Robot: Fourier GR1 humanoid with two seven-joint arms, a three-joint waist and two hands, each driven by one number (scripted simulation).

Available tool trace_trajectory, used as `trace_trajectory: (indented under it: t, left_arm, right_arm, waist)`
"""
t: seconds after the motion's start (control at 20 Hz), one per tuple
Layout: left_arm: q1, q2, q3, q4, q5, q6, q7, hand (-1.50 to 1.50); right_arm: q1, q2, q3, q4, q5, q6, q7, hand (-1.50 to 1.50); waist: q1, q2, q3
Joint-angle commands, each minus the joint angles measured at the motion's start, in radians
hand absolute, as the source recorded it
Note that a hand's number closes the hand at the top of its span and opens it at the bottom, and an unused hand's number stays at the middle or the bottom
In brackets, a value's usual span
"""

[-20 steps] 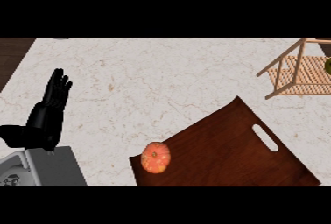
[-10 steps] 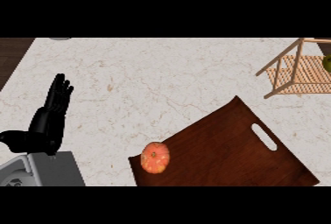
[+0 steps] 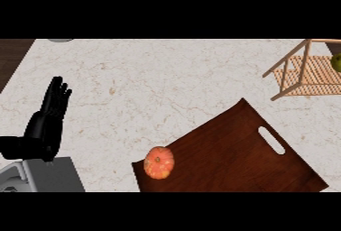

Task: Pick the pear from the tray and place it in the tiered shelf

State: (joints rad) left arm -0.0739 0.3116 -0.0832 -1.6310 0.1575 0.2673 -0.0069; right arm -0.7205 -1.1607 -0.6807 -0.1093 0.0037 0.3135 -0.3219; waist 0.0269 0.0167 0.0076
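Resting on smooth wooden tray (image 3: 233, 149): ribbed orange fruit (image 3: 159, 162)

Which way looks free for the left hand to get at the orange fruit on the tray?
Probably yes: the left hand rests open at the view's left, and only bare counter lies between it and the orange fruit at the tray's near-left corner.

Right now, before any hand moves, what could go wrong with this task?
1. The only fruit on the tray is an orange, pumpkin-like fruit at its left edge; a greenish item already sits in the tiered shelf, so the wrong thing might be picked.
2. The shelf is mostly out of frame.
3. Only the left hand shows, open, far from the shelf.
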Motion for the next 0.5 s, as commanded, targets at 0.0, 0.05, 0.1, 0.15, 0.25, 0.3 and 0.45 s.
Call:
trace_trajectory:
  t: [0.0, 0.05, 0.1, 0.15, 0.25, 0.3, 0.45]
  left_arm:
    - [-0.026, 0.009, 0.006, -0.032, 0.009, 0.019, 0.115, 0.0]
    - [-0.024, -0.016, 0.0, 0.02, -0.001, 0.03, 0.073, 0.0]
    - [-0.028, -0.013, 0.001, 0.001, -0.002, 0.038, 0.092, 0.0]
    - [-0.027, -0.003, 0.005, 0.02, 0.009, 0.015, 0.079, 0.0]
    - [0.009, 0.001, -0.014, -0.042, 0.007, 0.014, 0.092, 0.0]
    - [-0.034, 0.017, 0.035, 0.03, 0.036, -0.008, 0.064, 0.0]
    - [-0.011, -0.001, 0.001, 0.004, 0.001, 0.023, 0.069, 0.0]
  right_arm:
    - [0.061, -0.067, -0.031, 0.014, -0.031, 0.098, 0.009, -1.5]
    - [0.108, -0.033, -0.038, 0.014, -0.037, 0.113, -0.063, -1.5]
    - [0.118, -0.056, -0.042, 0.018, -0.042, 0.157, -0.044, -1.5]
    - [0.112, -0.059, -0.05, 0.014, -0.049, 0.152, -0.041, -1.5]
    - [0.15, -0.061, -0.048, 0.01, -0.047, 0.162, -0.061, -1.5]
    - [0.16, -0.062, -0.058, 0.01, -0.057, 0.184, -0.076, -1.5]
    - [0.193, -0.063, -0.072, 0.009, -0.07, 0.195, -0.091, -1.5]
  waist:
    - [-0.004, -0.001, 0.003]
    - [-0.017, 0.002, 0.003]
    - [-0.015, 0.0, 0.003]
    - [-0.009, 0.002, 0.004]
    - [0.003, -0.002, 0.005]
    - [-0.011, 0.004, 0.004]
    - [-0.004, 0.001, 0.005]
